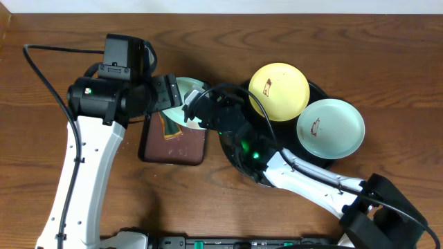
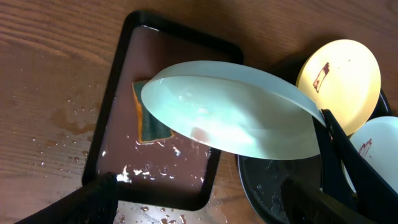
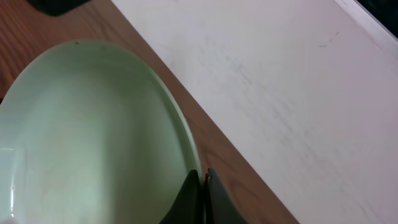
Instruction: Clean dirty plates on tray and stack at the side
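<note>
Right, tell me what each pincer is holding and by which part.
Right pincer pinches the mint green plate by its rim; left pincer holds nothing.

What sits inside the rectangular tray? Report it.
Water and a green-orange sponge; the mint plate held above covers part of the sponge and of the rectangular tray.

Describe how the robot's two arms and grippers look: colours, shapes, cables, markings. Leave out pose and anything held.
Both arms pair smooth white link shells with black cylindrical joints. The left arm shows a small green light and a looping black cable; the right arm glows green near its wrist. The left gripper and right gripper are black, with slim fingers.
</note>
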You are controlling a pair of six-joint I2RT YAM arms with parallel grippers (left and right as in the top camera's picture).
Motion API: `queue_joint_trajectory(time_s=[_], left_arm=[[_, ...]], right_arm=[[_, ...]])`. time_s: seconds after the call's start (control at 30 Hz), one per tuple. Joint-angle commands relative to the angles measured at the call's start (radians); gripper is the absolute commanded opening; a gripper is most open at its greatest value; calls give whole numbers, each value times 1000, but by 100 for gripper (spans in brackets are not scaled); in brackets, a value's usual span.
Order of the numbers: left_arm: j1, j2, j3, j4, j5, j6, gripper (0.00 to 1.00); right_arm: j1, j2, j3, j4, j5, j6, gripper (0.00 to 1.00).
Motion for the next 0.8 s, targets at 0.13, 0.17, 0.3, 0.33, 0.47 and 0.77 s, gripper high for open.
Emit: queue_joint_trajectory(time_s=[0.13,0.17,0.3,0.33,0.47,0.77], left_arm=[[3,-1,11,-2,13,7,84],[3,-1,11,-2,13,7,84],[3,-1,11,-2,13,7,84],[3,-1,11,-2,13,7,84],[3,-1,11,-2,13,7,84],[3,-1,11,-2,13,7,84]], right_arm=[[3,-21,20,14,14,-8,1],[3,-21,20,16,18,-8,1],[2,-21,20,33,34,-8,1],[2,-21,20,35,34,-8,1],[2,-21,20,13,40,12,1],[3,-21,20,64,187,14,1]])
